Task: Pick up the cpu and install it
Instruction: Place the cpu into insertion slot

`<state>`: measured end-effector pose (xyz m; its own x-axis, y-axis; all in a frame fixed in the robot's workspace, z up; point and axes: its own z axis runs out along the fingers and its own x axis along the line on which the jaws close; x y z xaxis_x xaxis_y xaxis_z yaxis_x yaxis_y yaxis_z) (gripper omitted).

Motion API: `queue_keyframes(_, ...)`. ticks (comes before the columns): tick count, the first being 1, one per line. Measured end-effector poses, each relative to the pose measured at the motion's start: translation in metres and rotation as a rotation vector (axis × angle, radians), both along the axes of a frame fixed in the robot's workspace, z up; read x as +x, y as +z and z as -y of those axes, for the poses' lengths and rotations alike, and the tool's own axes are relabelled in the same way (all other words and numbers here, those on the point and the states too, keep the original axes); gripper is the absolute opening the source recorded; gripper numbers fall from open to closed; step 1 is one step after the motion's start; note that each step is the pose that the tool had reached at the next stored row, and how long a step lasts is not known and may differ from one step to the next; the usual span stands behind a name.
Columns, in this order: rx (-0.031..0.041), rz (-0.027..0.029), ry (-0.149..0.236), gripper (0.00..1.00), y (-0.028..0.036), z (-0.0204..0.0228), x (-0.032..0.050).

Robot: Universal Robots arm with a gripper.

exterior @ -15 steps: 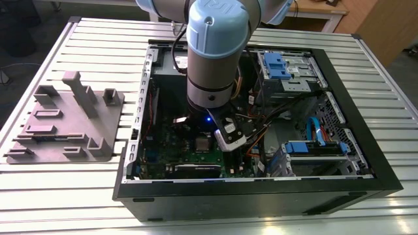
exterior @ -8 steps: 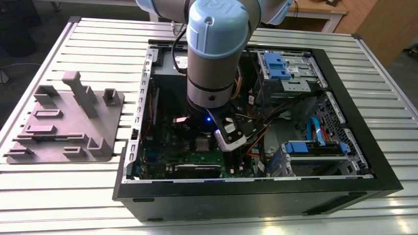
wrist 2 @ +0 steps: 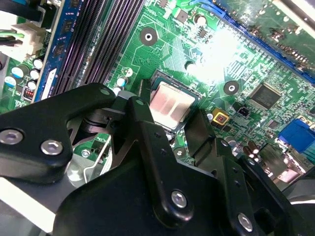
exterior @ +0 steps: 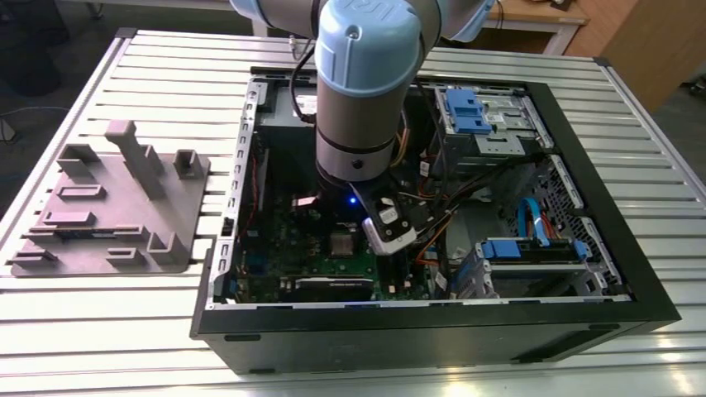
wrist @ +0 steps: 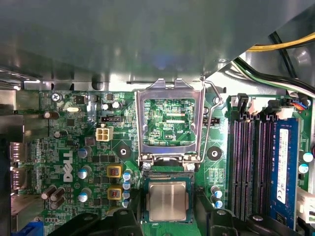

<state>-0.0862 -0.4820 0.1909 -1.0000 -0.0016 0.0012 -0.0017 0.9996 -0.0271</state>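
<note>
Nearest the lens in the second wrist view, the hand (wrist 2: 170,125) fills the lower half of the frame, its two black fingers (wrist 2: 147,142) spread wide with nothing between them. Just past the fingertips, at centre frame, the cpu (wrist 2: 170,104) lies flat in its socket (wrist 2: 156,77) on the green motherboard (wrist 2: 236,64); in the first wrist view the cpu (wrist: 168,200) sits at lower centre, the fingers to either side of it and apart from its edges. Beyond it in that view, the socket's load frame (wrist: 170,120) stands swung up at centre frame with its wire lever (wrist: 212,96) raised, so the chip is seated but not clamped. Farther right run the long dark memory slots (wrist: 251,162).

The risk, as I judge it, is a sideways nudge: a fingertip dragging across the loose chip could lift a corner and skew it on the socket contacts. A finger could also catch the upright frame or the lever if the hand travels toward them while low.

In the exterior view the arm (exterior: 359,91) comes straight down from upper centre into the open computer case (exterior: 617,207), wrist vertical, with the hand (exterior: 381,236) low over the board at centre frame. The case rests on the slatted table (exterior: 165,74), where a grey fixture plate (exterior: 111,207) lies at the frame's left.
</note>
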Motion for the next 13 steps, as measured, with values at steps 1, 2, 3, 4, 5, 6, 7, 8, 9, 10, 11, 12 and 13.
queue_keyframes(1, -0.0002, -0.0001, 0.0, 0.55, -0.0001, 0.0, 0.0)
queue_keyframes(2, -0.0003, -0.0001, 0.0, 0.55, -0.0001, 0.0001, 0.0)
queue_keyframes(3, -0.0004, -0.0002, 0.0, 0.53, -0.0002, 0.0001, 0.0)
queue_keyframes(4, -0.0005, -0.0003, 0.0, 0.47, -0.0002, 0.0001, 0.0)
queue_keyframes(5, -0.0007, -0.0005, 0.0, 0.47, -0.0001, 0.0001, 0.0)
queue_keyframes(6, -0.0006, -0.0004, 0.0, 0.43, -0.0002, 0.0001, 0.0)
queue_keyframes(7, -0.0004, -0.0003, 0.0, 0.43, -0.0003, 0.0001, 0.0)
queue_keyframes(8, -0.0003, -0.0002, 0.0, 0.43, -0.0005, 0.0001, 0.0001)
queue_keyframes(9, -0.0004, -0.0002, 0.0, 0.43, -0.0006, 0.0001, 0.0)
queue_keyframes(10, -0.0005, -0.0002, 0.0, 0.43, -0.0007, 0.0001, 0.0)
queue_keyframes(11, -0.0004, -0.0003, 0.0, 0.43, -0.0007, 0.0001, 0.0)
queue_keyframes(12, -0.0004, -0.0002, 0.0, 0.43, -0.0008, 0.0001, 0.0)
queue_keyframes(13, -0.0004, -0.0002, 0.0, 0.43, -0.0008, 0.0001, 0.0)
